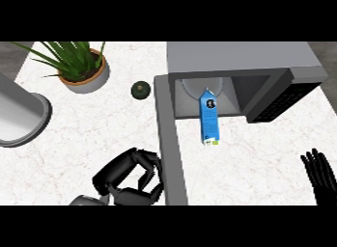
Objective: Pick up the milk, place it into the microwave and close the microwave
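Milk (208, 118) lies in the microwave's (235, 58) mouth, long axis pointing toward the robot. Its open door (172, 154) is just right of the curled, empty left hand (132, 176). The right hand (324, 178), fingers straight, rests farther away.

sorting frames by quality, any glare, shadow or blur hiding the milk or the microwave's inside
In the head view the light is even, with no glare or blur on the counter; in the same view the microwave cavity is shaded grey, yet the blue milk stays plain; the black left robot hand there shows little surface detail.
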You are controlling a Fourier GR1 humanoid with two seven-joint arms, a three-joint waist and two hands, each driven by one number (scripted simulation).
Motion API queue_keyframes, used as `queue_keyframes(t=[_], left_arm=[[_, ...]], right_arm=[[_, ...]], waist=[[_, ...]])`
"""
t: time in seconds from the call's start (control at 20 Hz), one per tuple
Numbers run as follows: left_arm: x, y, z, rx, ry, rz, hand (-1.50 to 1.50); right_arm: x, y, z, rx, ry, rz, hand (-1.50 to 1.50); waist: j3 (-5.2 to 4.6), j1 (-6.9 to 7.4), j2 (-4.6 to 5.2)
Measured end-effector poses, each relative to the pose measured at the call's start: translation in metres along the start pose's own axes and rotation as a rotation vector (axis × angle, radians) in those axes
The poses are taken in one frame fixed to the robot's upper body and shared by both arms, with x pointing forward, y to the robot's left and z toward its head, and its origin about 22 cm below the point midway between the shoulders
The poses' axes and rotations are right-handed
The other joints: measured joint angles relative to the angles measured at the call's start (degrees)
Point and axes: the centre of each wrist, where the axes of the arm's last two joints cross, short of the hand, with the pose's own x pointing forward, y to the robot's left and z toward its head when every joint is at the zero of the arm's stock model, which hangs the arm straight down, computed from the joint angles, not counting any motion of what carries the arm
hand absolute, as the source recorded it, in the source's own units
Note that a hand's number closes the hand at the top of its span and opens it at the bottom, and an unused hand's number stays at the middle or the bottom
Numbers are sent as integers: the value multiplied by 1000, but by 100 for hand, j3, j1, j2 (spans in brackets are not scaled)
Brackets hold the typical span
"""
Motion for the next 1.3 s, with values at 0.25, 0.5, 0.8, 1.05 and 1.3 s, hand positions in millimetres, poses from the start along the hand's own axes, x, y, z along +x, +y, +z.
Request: queue_keyframes(t=[0.25,0.5,0.8,1.05,1.3], left_arm=[[-10,-34,-21,-64,3,10,150],[-15,-73,-40,-85,30,18,150],[-10,-99,-61,-44,55,-19,150],[-6,-105,-75,28,58,-62,150],[-1,-104,-90,99,62,-100,150]], right_arm=[[34,-2,14,40,-53,-41,-150],[66,6,15,109,-100,-95,-150],[101,23,1,216,-155,-162,-150],[127,31,-9,313,-198,-182,-150],[146,39,-14,395,-207,-199,-150]], waist=[[1,-19,10],[2,-56,31],[2,-129,62],[0,-275,96],[-2,-422,141]])
